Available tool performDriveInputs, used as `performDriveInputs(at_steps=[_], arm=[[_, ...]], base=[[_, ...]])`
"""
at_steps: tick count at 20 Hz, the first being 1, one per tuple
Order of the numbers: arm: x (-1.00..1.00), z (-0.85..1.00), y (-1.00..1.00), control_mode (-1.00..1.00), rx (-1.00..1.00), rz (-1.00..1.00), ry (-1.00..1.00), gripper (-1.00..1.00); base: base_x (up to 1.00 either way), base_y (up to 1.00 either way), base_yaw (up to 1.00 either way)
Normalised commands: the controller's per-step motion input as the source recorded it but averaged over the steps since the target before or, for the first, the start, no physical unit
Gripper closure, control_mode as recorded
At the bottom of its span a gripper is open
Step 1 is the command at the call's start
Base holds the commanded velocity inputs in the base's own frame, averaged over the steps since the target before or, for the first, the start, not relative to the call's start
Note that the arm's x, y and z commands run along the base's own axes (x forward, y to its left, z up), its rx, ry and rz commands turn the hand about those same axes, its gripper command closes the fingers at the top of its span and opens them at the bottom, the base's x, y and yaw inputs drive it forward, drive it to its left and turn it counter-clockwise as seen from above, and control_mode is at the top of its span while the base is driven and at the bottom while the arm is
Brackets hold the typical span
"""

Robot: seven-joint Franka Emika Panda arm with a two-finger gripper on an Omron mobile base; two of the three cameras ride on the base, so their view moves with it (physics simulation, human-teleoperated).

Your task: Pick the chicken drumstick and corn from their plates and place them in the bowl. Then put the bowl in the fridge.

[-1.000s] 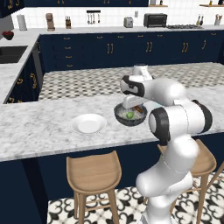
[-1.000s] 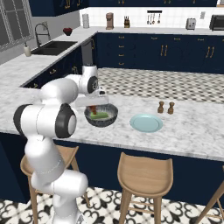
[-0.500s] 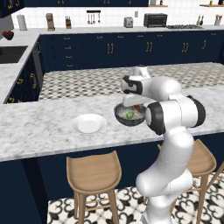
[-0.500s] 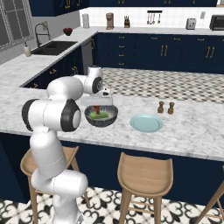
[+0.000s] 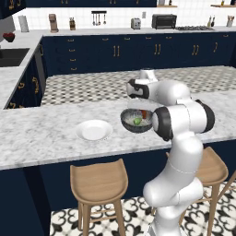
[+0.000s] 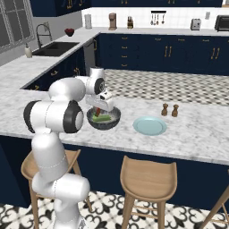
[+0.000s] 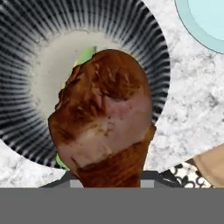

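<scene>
Holding the small reddish-brown chicken drumstick (image 7: 105, 118), the two-finger gripper (image 6: 102, 102) hangs directly over the round, deep, dark grey speckled bowl (image 6: 103, 120) on the marble counter (image 5: 41, 133). The jaws are partly closed on the narrow end of the meat, and the thick end points down into the bowl's lighter grey inside. Over the last second the arm's elbow has drawn in toward its column, while the hand itself has barely shifted above the bowl; the grip has not been let go.

From the hand view, the drumstick covers most of the bowl's middle, with a sliver of green and yellow showing behind and below it. That is the small yellow corn cob with green husk (image 5: 137, 121), already lying inside the bowl, as the left base view confirms.

The round white plate (image 5: 93, 130) sits bare to one side of the bowl, and the round pale blue-green plate (image 6: 150, 125) sits bare to the other. Two small shakers (image 6: 169, 110) stand just beyond the blue-green plate.

Assessment: the corn step is done, and the drumstick is in position but not yet released. Opening the jaws here should drop it cleanly inside the rim. After that, the bowl itself remains to be carried to the fridge.
</scene>
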Motion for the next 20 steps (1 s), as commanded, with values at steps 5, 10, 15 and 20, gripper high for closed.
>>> performDriveInputs(at_steps=[5, 10, 15, 20], arm=[[0.00, 0.00, -0.01, -1.00, 0.02, -0.78, 0.15, 1.00], [0.18, 0.01, -0.13, -1.00, 0.10, -0.38, 0.28, 1.00], [0.53, -0.24, -0.01, -1.00, 0.01, 0.00, 0.14, 1.00], [0.35, -0.48, 0.01, -1.00, -0.04, 0.00, 0.00, 1.00]], base=[[0.00, 0.00, 0.00], [0.00, 0.00, 0.00], [0.00, 0.00, 0.00], [0.00, 0.00, 0.00]])
